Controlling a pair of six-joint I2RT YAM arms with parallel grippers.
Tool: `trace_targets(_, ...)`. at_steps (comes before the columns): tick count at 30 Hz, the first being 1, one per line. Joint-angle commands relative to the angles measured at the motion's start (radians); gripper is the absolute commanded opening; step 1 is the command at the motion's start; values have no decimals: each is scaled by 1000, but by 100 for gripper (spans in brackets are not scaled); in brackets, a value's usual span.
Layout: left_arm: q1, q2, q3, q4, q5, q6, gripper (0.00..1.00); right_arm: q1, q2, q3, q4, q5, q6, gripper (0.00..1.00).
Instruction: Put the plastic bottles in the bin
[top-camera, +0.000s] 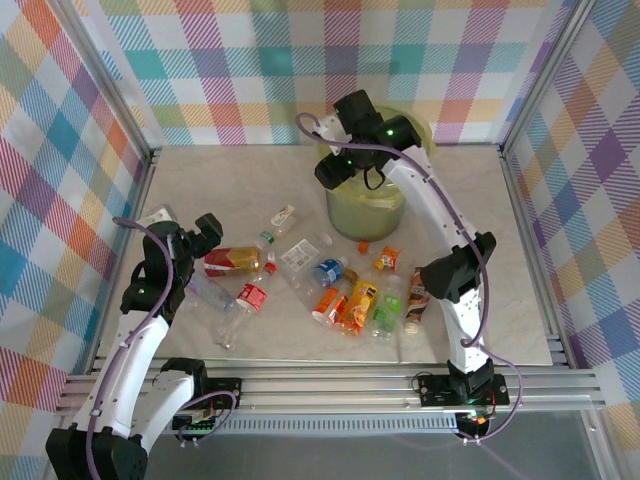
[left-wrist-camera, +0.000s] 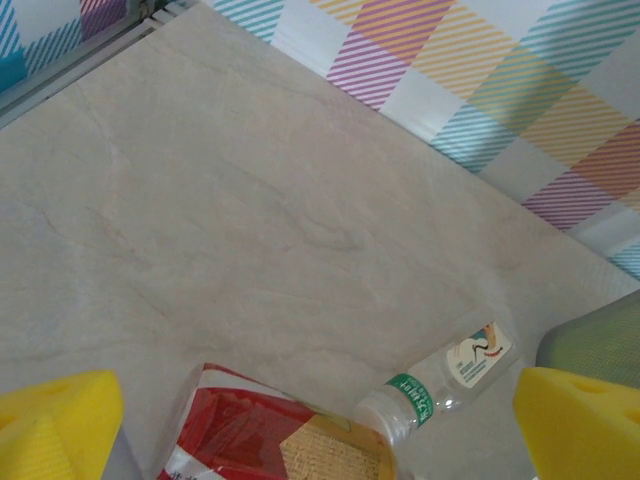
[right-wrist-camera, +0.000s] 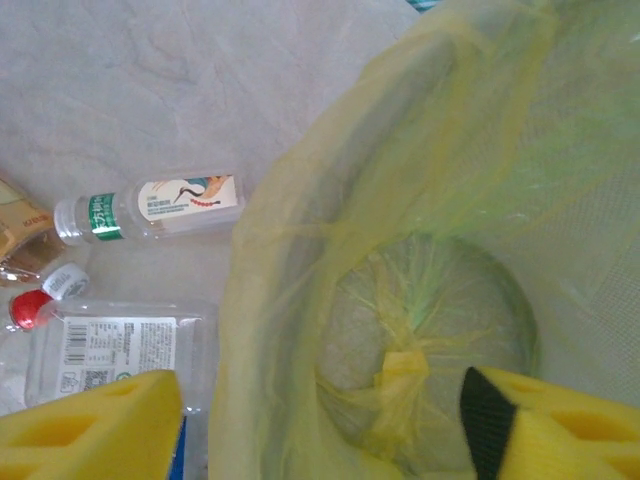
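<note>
The plastic bottles lie on their sides in a loose group on the middle of the table, between the two arms and on the near side of the bin. The bin stands at the far middle of the table, lined with a yellowish bag.

Near the bin lies a small clear bottle with a green band, close to its left wall but apart from it. Just beside it is a flat clear bottle with a white label. Further left lies a bottle with a red label, and near it a bottle with a red cap. To the right there are bottles with blue, orange, yellow, green and brown labels, some of them touching one another.

The right gripper hangs over the left part of the opening of the bin. In its wrist view the yellow fingers are spread wide, with nothing between them, and the bottom of the bag is below.

The left gripper is above the left end of the bottle with the red label. Its yellow fingers are also spread wide, holding nothing.
</note>
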Motion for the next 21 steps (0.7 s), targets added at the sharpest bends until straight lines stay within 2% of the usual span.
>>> trace_targets(1,13,-29,17,-46,-12,-26,100,9,-76,58,-46,40,64,83)
trace_targets(4,13,-49,14,-55,-14,-35,100,9,-155,32,-69,50,135,92)
trace_targets(7,13,-70,9,-54,-15,-39,100,9,-275,-84,-47,76,230,99)
trace_targets(10,12,-85,7,-55,-14,-43,100,9,-433,-298,19,145,324,100)
trace_targets(15,13,-105,-10,-42,-10,-43,100,6,-778,-755,97,420,594,100)
trace_targets(18,13,-109,-22,-14,7,-42,100,4,-968,-994,80,484,736,100)
trace_targets(21,13,-100,-28,10,37,-39,100,-14,-1134,-1186,-12,541,915,100)
